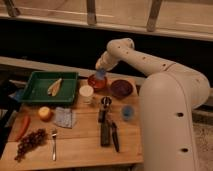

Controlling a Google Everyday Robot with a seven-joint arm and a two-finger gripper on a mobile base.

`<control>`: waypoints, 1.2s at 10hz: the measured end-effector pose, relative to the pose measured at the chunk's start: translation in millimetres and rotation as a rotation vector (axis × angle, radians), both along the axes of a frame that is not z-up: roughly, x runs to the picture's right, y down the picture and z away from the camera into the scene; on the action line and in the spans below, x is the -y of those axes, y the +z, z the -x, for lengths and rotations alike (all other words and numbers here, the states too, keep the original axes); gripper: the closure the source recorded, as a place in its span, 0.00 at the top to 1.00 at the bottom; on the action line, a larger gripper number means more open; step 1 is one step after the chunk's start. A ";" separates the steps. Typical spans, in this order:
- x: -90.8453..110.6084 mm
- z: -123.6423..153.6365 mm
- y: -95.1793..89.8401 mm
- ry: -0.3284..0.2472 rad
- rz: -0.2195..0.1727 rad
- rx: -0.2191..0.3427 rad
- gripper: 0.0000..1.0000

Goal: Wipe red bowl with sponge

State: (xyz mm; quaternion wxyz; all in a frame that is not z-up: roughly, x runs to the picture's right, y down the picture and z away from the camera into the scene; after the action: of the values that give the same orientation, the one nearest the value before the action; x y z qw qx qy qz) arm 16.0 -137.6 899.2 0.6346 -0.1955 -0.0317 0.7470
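Note:
The red bowl [96, 82] stands on the wooden table at the back, just right of the green tray. My gripper [101, 73] reaches down from the white arm and sits right over the bowl's far rim. It is shut on a small bluish sponge [101, 75], which is held at the bowl's top. The fingers themselves are mostly hidden by the wrist and the sponge. I cannot tell whether the sponge touches the bowl's inside.
A dark maroon bowl [121, 88] sits right of the red one. A white cup [86, 93], small metal cup [105, 101], blue cup [128, 112] and black tools [106, 131] are in front. The green tray [35, 92], fruit [45, 113], cloth [64, 117], chili [22, 128], grapes [29, 144] and fork [54, 145] lie left.

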 end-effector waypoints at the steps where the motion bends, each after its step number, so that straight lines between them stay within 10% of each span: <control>1: -2.5 -7.4 7.3 0.008 0.011 -0.002 0.00; 12: -3.5 -6.4 16.2 -0.084 -0.001 0.150 0.00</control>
State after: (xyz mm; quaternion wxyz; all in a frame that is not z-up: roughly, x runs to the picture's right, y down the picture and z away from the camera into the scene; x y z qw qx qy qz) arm 22.4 -134.1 915.4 0.6612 -0.2519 -0.0714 0.7031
